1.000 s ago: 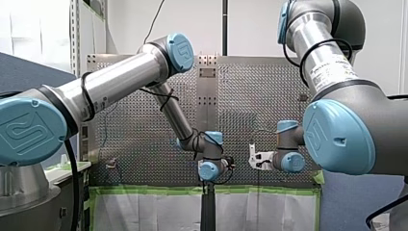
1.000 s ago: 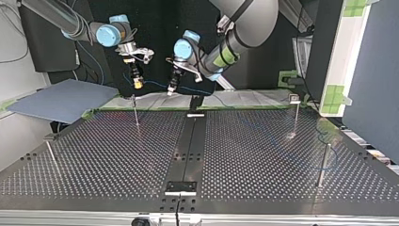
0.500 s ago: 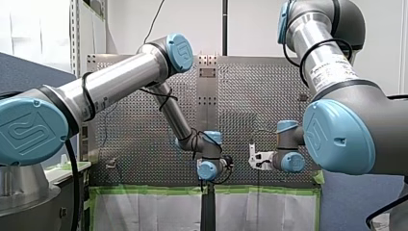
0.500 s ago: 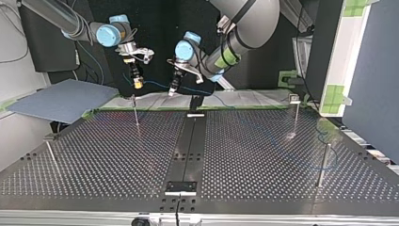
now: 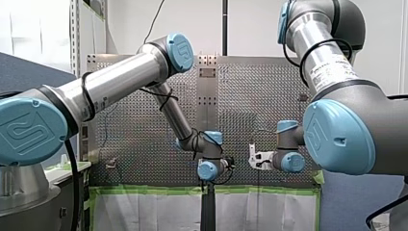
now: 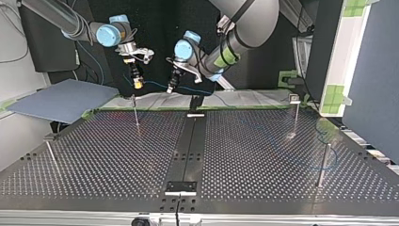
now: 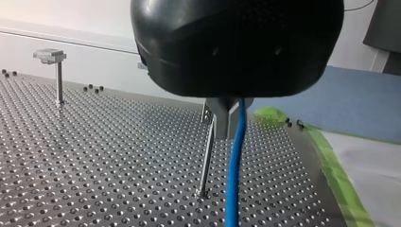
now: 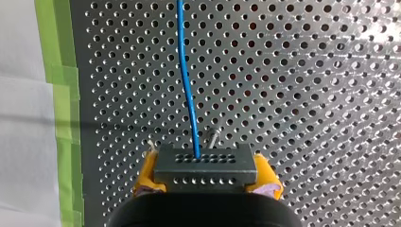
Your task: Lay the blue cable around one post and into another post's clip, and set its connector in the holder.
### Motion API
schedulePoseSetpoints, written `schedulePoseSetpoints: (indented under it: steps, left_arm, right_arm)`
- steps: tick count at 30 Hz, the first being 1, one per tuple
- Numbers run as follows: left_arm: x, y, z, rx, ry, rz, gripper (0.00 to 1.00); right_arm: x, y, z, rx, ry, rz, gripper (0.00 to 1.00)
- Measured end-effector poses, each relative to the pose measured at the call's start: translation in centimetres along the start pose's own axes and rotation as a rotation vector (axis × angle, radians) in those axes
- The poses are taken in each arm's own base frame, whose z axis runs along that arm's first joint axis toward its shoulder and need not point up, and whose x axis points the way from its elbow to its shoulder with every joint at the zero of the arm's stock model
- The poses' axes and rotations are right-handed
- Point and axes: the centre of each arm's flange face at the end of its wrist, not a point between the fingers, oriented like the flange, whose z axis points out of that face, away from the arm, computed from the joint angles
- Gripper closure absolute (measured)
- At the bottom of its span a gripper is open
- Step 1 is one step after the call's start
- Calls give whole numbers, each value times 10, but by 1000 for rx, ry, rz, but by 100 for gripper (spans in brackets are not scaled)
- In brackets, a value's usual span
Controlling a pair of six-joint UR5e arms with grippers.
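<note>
L: left gripper (image 7: 228,118) pinched on cable (image 7: 232,182), near post (image 7: 206,158) | R: right gripper (image 8: 205,176) clamping connector (image 8: 205,163) between yellow pads (image 8: 145,171); both above table (image 7: 94,156)

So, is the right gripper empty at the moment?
No, the right wrist view shows a grey connector clamped between the right gripper's yellow pads, with the blue cable running out of it.
</note>
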Motion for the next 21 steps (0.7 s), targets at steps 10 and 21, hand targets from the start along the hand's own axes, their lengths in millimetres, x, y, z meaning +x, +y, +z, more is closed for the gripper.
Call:
schedulePoseSetpoints:
  steps: [10, 21]
  left_arm:
    - [3, -18, -8, 19, 2, 1, 100]
    - [-1, -45, -10, 33, -14, -3, 100]
  right_arm:
    - [-2, 12, -2, -69, -17, -9, 100]
    - [-4, 31, -4, -116, -37, 0, 100]
